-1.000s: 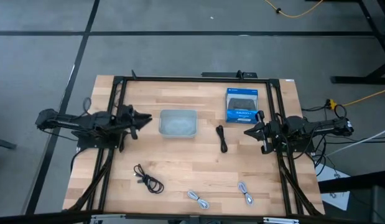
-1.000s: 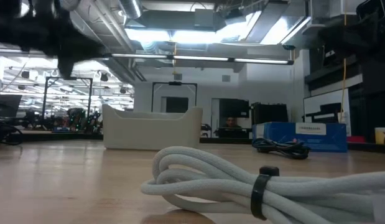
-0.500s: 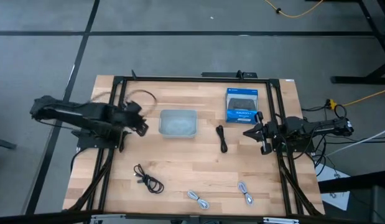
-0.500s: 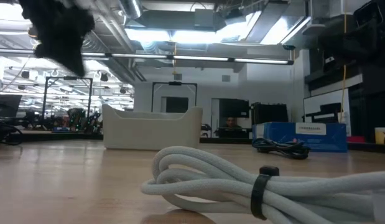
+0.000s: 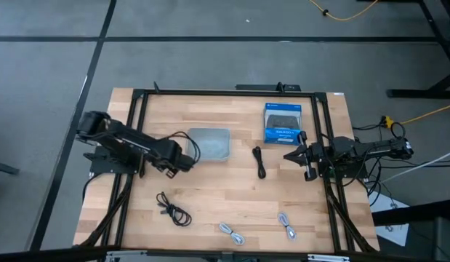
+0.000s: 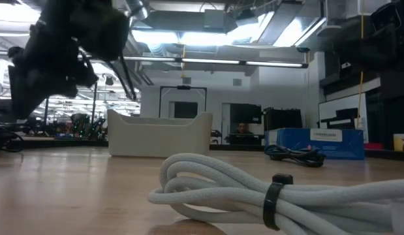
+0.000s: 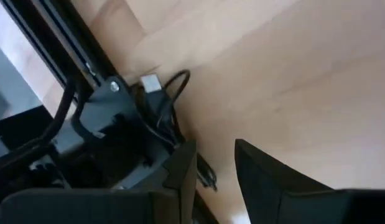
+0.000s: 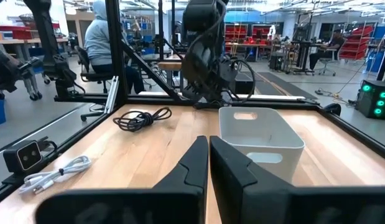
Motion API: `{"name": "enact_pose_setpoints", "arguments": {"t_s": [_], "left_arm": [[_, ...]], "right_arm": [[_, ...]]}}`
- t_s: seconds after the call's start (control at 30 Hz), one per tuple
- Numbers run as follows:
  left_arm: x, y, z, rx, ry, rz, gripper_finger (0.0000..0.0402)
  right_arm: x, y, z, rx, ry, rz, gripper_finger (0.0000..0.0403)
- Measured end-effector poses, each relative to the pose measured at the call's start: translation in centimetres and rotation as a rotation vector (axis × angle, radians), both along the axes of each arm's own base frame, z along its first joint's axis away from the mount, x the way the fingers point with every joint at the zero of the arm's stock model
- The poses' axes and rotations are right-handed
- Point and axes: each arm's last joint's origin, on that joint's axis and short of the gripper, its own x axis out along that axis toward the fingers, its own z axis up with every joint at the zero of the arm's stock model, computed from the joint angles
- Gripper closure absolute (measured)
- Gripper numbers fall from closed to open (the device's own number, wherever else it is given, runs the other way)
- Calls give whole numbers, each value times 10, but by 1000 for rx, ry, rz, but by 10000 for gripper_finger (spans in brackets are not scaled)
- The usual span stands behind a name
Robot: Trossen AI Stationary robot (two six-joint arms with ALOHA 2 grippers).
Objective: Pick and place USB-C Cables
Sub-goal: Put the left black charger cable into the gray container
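Since a moment ago, the left arm has swung out over the wooden desk (image 5: 232, 193), and its left pincer (image 5: 187, 161) now hangs just beside the near left corner of the see-through grey plastic tray (image 5: 210, 143). In the left wrist view its two dark fingers (image 7: 180, 171) stand a little apart with bare wood between them, and they hold nothing. The right arm has not moved. Its right pincer (image 5: 288, 156) waits at the right edge of the desk, pointing inward. In the right wrist view its fingers (image 8: 195, 162) are pressed close together, with only a thin gap.

No cable is in the tray. One black cable bundle (image 5: 259, 161) lies just in front of the right pincer, between it and the tray. It is near the blue-and-black cardboard box (image 5: 283, 122), which sits just beside the right pincer. The other black cable, loosely coiled (image 5: 173, 209), lies near the left pincer, toward the front edge of the desk. Two light grey cable bundles lie farther along that front edge. One (image 5: 232, 233) is well apart from both pincers. The other (image 5: 286, 225) is on the right pincer's side, well apart from it. In the low view a grey cable with a black tie (image 6: 254, 192) fills the front. A person in a grey hooded top (image 8: 104, 37) sits in the room behind the desk.
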Motion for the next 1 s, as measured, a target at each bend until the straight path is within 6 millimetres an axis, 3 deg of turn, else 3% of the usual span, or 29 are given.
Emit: {"name": "enact_pose_setpoints", "arguments": {"t_s": [0.17, 0.37, 0.7, 0.87, 1.0], "left_arm": [[3, -1, -14, 49, 82, 56, 299], [3, 1, -15, 50, 102, 113, 295], [-4, 0, -19, -12, 169, 96, 250], [-5, -11, -16, -7, 166, 102, 234], [-5, -27, -13, 94, 123, 17, 233]], "right_arm": [[0, 0, -1, -1, 7, 0, 382], [0, 0, -2, -4, 24, 1, 382], [0, 0, -6, -9, 62, 3, 382], [0, 0, -6, -9, 62, 3, 382], [0, 0, -6, -9, 62, 2, 382]]}}
